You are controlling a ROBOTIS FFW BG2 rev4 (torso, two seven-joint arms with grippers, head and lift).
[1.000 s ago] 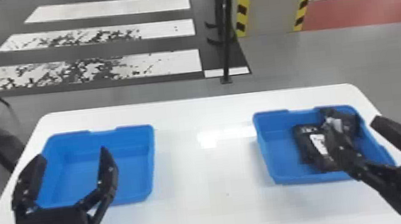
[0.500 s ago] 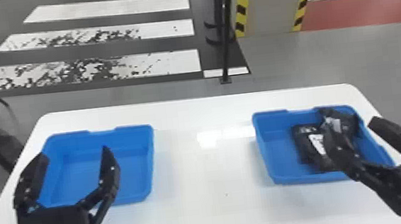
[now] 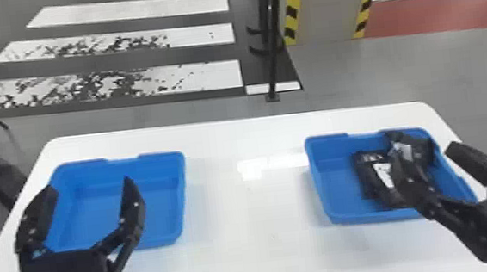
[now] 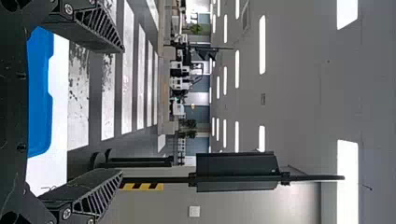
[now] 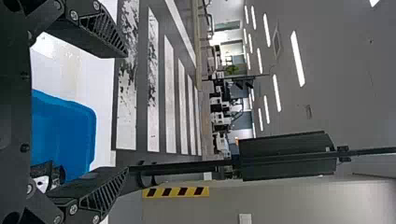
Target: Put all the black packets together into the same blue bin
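- Nearest, lower L of frame: see L gripper [image 3: 88, 185], holding nothing, fingers spread wide, across L bin [image 3: 180, 196] in view; can't tell height above it.
- Nearest, lower R: see R gripper [image 3: 425, 151], fingers also well apart, clamped on nothing; inner finger crossing in front of packets, touch or no touch unclear.
- Just changed: no drift for R gripper over last sec., barely a nudge for L gripper. No visible shift of bins or packets.
- Meaning for task: no packet carried by that nudge; arms as good as still, can't say why.
- Bit farther, mid R: find front packet [image 3: 369, 172], black w/ white label, lying in R bin [image 3: 319, 181]; just beyond & to its R, back packet [image 3: 421, 149], likewise in R bin, near far R corner.
- So: same bin for both visible packets, task prob. done or v. close; can't rule out another underneath.
- Next, if so: lift R gripper clear w/o closing. Risk: snagging soft packet or dragging bin.
- Under bins: white table [image 3: 252, 232], glare nr center.
- Far, top of frame: black post [image 3: 273, 65] upper center, crosswalk stripes [image 3: 146, 81] upper L, pillar [image 3: 328, 3] w/ yellow-black edges R of post.
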